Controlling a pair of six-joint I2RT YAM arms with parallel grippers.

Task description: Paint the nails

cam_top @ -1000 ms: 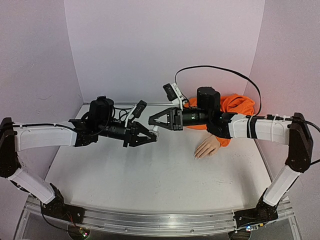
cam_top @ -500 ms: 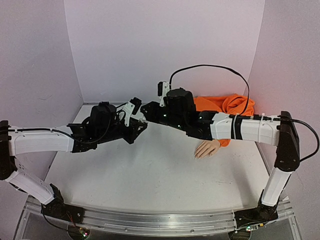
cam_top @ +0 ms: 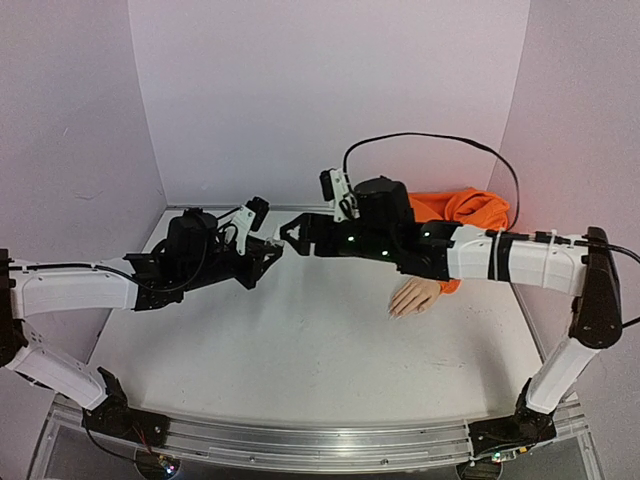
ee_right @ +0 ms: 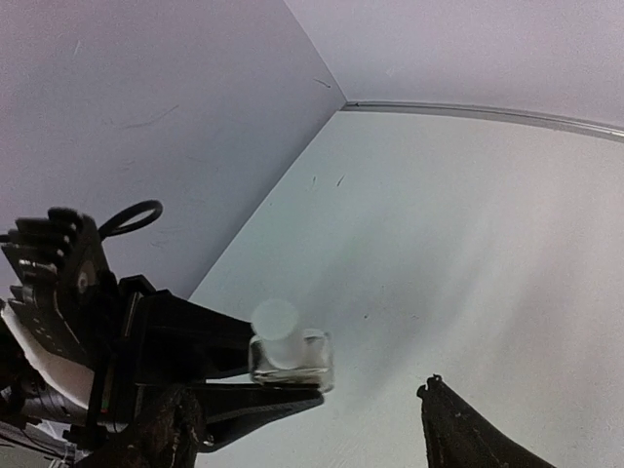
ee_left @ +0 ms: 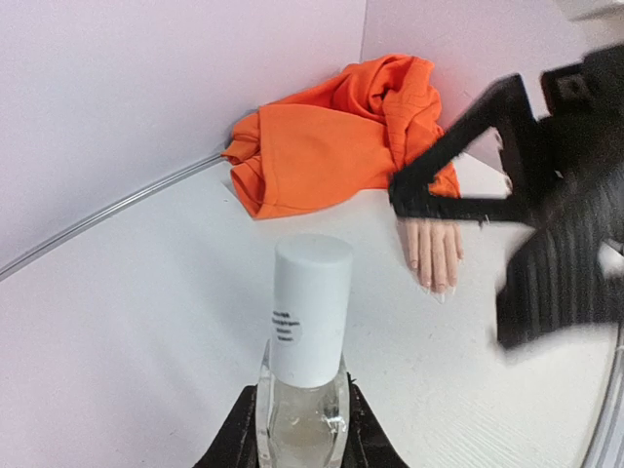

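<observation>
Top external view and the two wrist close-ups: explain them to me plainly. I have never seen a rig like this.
These are two robot arms bolted at the near edge of a white table. The wide picture looks down from above and behind them; the other two come from cameras on each wrist. The left gripper is shut on a small clear bottle with a white cap. The right gripper stands open near the cap, holding nothing. On the table lies a mannequin hand with an orange fabric sleeve bunched behind it.

nails [ee_left: 430, 281] too small; bottle [ee_left: 308, 322] base cut off
</observation>
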